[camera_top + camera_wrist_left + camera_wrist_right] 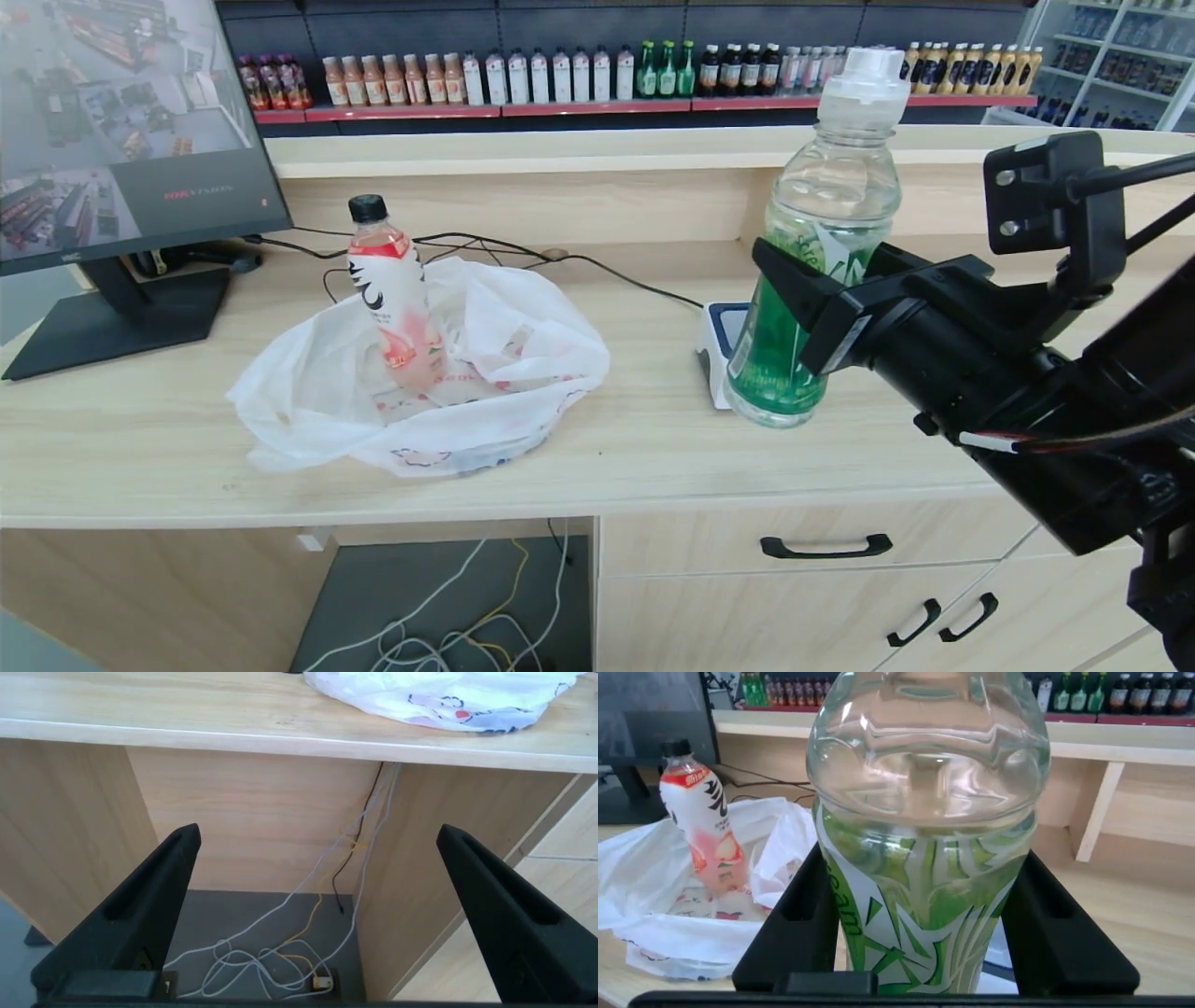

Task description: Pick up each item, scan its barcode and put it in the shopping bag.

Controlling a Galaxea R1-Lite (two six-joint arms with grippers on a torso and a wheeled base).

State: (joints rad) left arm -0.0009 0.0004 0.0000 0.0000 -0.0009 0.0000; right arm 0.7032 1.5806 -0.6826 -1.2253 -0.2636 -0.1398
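Your right gripper pinches a clear, green-labelled water bottle upright, right of the shopping bag. Your left gripper hangs spread wide, below the bag.

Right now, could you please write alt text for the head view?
The right hand grips a green-labelled bottle upright by the scanner on a wooden counter. To its left, a pink bottle stands in the white shopping bag, near a monitor.
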